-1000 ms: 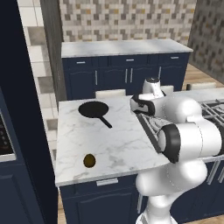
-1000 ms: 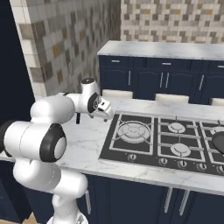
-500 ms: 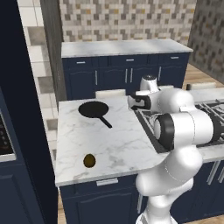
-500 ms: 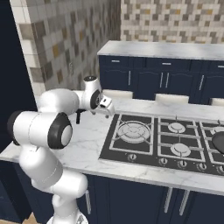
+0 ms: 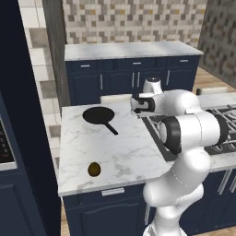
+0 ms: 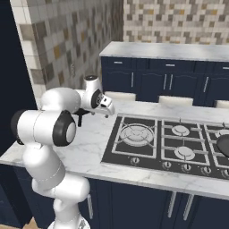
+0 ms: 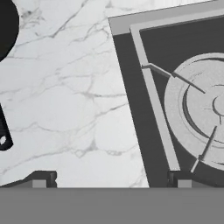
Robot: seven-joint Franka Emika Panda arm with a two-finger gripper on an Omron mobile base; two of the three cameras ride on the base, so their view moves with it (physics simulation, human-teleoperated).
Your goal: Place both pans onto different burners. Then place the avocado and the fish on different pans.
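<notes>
Pincer [image 7: 111, 178] spread wide, holding nothing; we see its tips low in the hand view, one over marble, one over the cooktop [image 7: 175, 52] edge. It hangs above the surface [image 5: 120, 156] at the cooktop's left border. In the hand view the big burner [image 7: 203, 109] sits at 3 o'clock, the pan [image 5: 98, 115] at 10 o'clock, its handle at 8 o'clock. In the left base view that pan lies on the marble at 9 o'clock from the wrist, avocado [image 5: 94, 169] near the front edge at 7 o'clock. A second pan [image 6: 223, 145] rests on the cooktop's far right.
</notes>
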